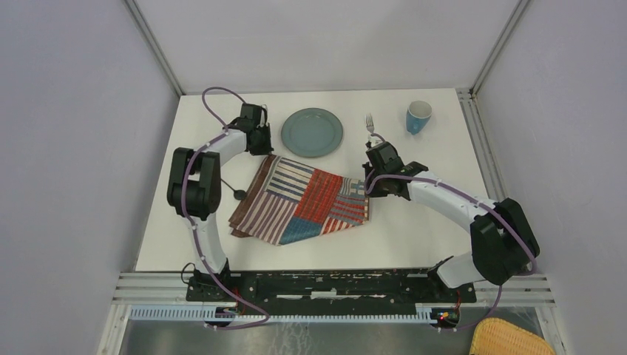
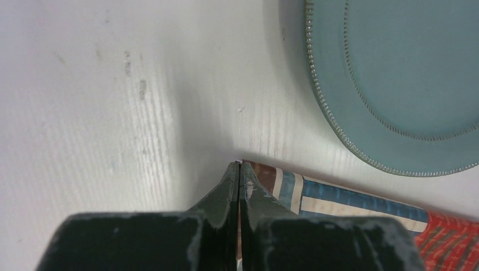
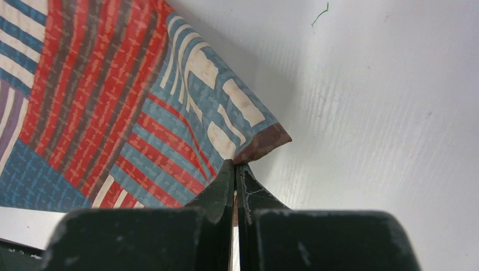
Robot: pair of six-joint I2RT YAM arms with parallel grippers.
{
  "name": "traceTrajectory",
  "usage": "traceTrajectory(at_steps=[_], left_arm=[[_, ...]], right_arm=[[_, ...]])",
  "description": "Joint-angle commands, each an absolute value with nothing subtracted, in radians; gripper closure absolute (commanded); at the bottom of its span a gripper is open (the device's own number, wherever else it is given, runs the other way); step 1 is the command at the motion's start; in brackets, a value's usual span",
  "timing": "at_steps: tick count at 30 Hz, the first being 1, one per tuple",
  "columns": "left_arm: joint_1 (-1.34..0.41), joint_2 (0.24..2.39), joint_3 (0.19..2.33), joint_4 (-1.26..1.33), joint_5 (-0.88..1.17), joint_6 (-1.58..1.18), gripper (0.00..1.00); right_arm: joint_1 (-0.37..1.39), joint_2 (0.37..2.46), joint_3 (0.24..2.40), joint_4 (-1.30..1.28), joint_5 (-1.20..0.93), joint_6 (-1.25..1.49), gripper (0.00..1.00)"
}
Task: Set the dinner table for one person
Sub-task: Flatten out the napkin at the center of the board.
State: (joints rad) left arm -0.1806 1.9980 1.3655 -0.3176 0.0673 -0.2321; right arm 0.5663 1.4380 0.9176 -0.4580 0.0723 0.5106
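- White and matte, the table [image 1: 414, 229] runs from the metal rails at the arms' bases to the far wall and carries the whole setting. A yellow woven basket [image 1: 510, 339] sits off its near right corner, below the rails.
- The placemat [image 1: 303, 203], soft striped patchwork in reds, blues and creams, lies mid-table between the two arms. It is slightly rumpled. Its long axis runs left to right but skewed, with the far left corner farther back than the far right one.
- A small dark round-headed utensil [image 1: 238, 193] lies just beside the cloth's left edge, too small to name.
- The right gripper [image 3: 235, 166] has its jaws together, pinching the placemat's far right corner, which curls up at the tip. The cloth spreads away to its left.
- The left gripper [image 2: 238, 169] has its jaws together on the far left corner, and the cloth runs off to its right.
- With one corner in each arm, neither is nearer to the cloth. The cloth lies between the two pairs of jaws and on their near side, so any squaring move likely needs an even, joint pull, and an uneven one could twist it.
- Beyond the left corner, just clear of the cloth, sits a glazed teal plate [image 1: 311, 132] with a beaded rim.
- Farther right lie a metal fork [image 1: 370, 127], tines toward the far wall, and a blue cup [image 1: 418, 117].
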Motion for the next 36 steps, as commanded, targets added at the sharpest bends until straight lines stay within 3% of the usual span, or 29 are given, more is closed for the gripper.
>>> traceTrajectory(at_steps=[1,23,36], left_arm=[[-0.181,1.86,1.382,-0.322,-0.097,-0.291,0.98],[-0.182,1.782,1.578,-0.411,-0.154,-0.356,0.98],[-0.183,1.84,1.831,-0.472,-0.134,-0.354,0.98]], right_arm=[[0.562,1.472,0.967,-0.425,0.106,0.512,1.0],[0.433,1.634,1.314,-0.473,0.2,0.455,1.0],[0.407,1.805,1.615,-0.499,0.177,0.432,1.0]])
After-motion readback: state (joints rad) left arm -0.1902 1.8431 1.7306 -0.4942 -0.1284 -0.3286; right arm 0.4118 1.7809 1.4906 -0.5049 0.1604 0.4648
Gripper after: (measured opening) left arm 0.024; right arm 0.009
